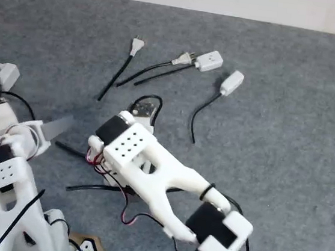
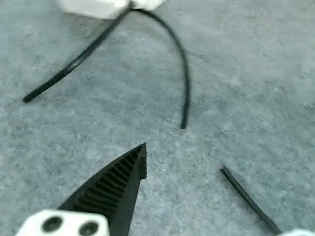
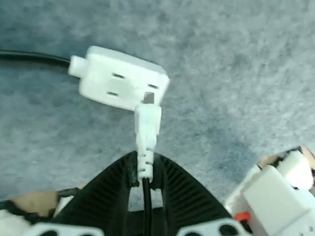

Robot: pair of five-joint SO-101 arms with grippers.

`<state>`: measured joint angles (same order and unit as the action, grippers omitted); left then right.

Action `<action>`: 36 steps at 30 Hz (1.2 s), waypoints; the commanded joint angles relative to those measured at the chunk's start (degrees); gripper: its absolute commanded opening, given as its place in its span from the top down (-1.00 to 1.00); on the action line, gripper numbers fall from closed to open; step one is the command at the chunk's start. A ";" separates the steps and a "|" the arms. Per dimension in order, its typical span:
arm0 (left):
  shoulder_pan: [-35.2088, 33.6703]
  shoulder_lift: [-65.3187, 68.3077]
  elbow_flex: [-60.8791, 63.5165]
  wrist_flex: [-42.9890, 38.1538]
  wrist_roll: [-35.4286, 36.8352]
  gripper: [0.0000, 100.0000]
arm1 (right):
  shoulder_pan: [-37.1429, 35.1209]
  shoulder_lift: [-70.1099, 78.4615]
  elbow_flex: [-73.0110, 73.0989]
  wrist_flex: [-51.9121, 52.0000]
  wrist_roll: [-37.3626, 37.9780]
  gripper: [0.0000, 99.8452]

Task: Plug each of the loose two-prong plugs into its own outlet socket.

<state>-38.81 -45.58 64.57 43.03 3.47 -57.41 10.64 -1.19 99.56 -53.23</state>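
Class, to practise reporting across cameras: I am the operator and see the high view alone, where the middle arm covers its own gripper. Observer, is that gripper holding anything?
Observer: Yes. The right gripper is shut on a white plug.
Operator: Where does it grip?
Observer: At the ribbed neck, where the black cord leaves.
Operator: Is it plugged in?
Observer: Not seated, it seems: a metal prong shows at the face of the white outlet socket, beside one slot pair; the other pair is empty.
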 commanded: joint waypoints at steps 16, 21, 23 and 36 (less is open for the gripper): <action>4.26 -0.13 -2.42 4.40 -7.47 -0.11 | 7.25 -8.04 -6.64 -2.42 66.37 0.99; 4.53 -0.13 -2.59 4.84 -7.47 -0.11 | 12.00 -8.13 -0.22 -3.74 73.41 0.99; 4.53 -0.13 -3.56 6.95 -8.35 -0.11 | 12.53 -9.27 3.03 -7.25 80.00 0.99; 15.25 -0.13 -18.77 31.30 -13.89 -0.11 | 11.56 -46.73 43.03 -49.63 72.35 0.98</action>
<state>-25.98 -45.58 50.51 71.25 -11.30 -44.40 -26.37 32.66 57.27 21.58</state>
